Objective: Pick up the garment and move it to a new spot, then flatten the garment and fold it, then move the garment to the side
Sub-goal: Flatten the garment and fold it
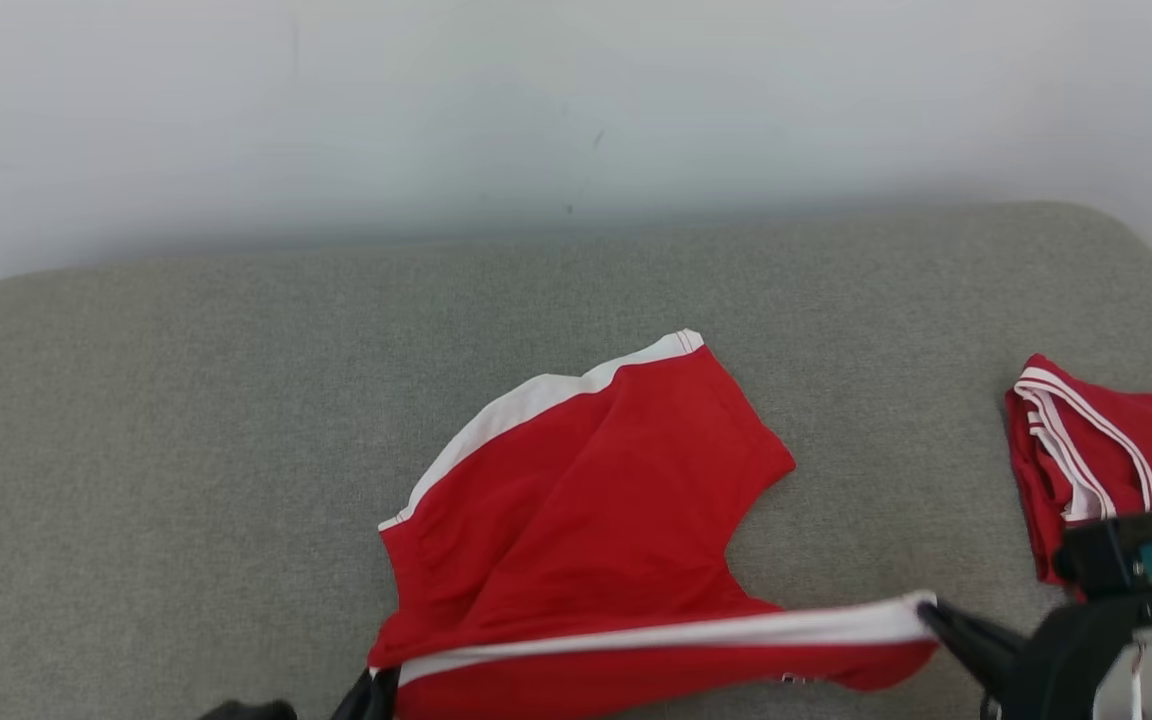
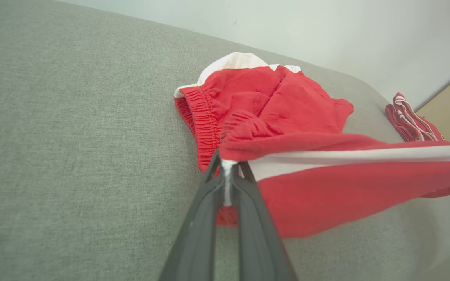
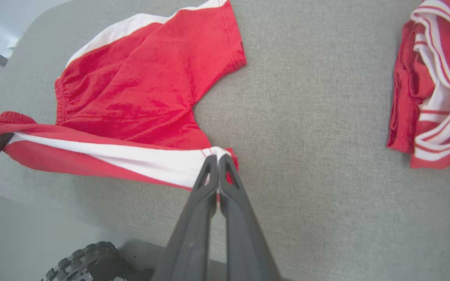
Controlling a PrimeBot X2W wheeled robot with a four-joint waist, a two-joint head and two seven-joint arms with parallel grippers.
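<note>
Your red shorts (image 1: 596,500) lie in the lower middle of the head view, on the grey padded surface (image 1: 186,400). One leg is spread flat, reaching toward the centre of the frame, its white side panel facing upper left. The near edge, marked by a long white stripe, is pulled into a straight line across the bottom of the frame between your two hands, and it looks lifted off the padding.

Your left hand (image 1: 376,682) is at the bottom edge, left of centre. In the left wrist view its fingers (image 2: 209,195) are pinched on the waistband corner where the stripe begins.

Your right hand (image 1: 928,612) is at the lower right. In the right wrist view its fingers (image 3: 205,183) are pressed together on the white stripe's other end, at the leg hem.

A second red garment (image 1: 1106,450) with white trim lies folded at the right edge, well apart from the shorts.
</note>
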